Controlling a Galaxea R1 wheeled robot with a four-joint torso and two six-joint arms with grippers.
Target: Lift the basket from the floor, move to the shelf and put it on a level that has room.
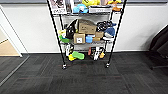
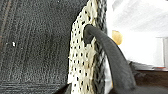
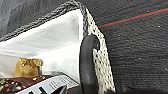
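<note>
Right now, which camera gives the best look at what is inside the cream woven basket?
The right wrist view: the cream woven basket shows its white lining, a yellowish lump and a dark packet. The left wrist view shows mostly its outer wall and loop handle; the head view shows the black wire rack.

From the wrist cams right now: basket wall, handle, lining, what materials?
Basket wall: cream woven strands, looks like paper rope or fibre, with open gaps in the weave. Handle: dark smooth loop, possibly leather or rubbery cord, matte. Lining: white cloth, by its soft folds. Rim: dark braided cord.
</note>
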